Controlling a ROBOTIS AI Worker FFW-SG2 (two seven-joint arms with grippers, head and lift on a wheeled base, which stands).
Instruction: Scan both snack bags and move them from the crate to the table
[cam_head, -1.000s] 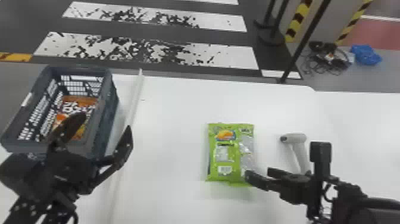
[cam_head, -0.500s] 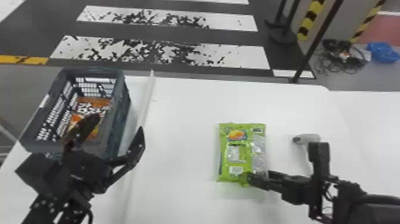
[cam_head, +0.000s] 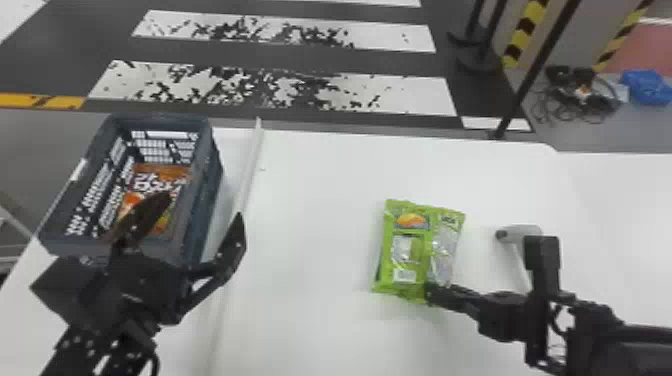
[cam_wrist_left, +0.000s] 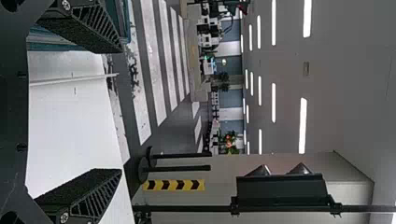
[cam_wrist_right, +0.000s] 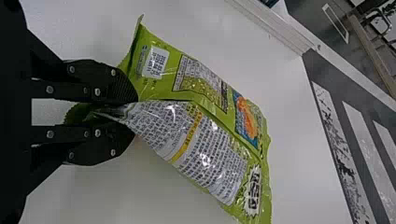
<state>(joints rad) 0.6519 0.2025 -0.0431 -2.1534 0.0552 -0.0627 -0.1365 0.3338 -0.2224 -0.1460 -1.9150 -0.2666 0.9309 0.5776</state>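
The white table (cam_head: 320, 200) runs across in front of me, and at the robot's left the dark crate (cam_head: 206, 195) sits on it, near a long pale strip (cam_head: 250, 167). By the crate's near end hangs the left gripper (cam_head: 204, 206), fingers spread wide and nothing between them; were it to swing farther in at that height, I fancy a finger could catch the rim and shove the crate. The right gripper (cam_wrist_right: 128, 114) is closed on one end of the green snack bag (cam_head: 407, 250), well apart from the crate; whether the bag rests on the table or is raised a little, I can't tell. The hold is on a bunched end only, with most of the bag reaching out past the fingers, so a quick lift or turn might let it droop, twist or slide free, and a harder squeeze could split the film. The orange snack bag (cam_head: 167, 175) lies inside the crate. The pale scanner (cam_head: 522, 234) is just beside the right gripper, close enough that a careless sweep sideways could knock it. Smallest of all, the barcode label (cam_wrist_right: 155, 62) is near the pinched end, where a crease, glare off the shiny wrapper or a covering finger could spoil the read.
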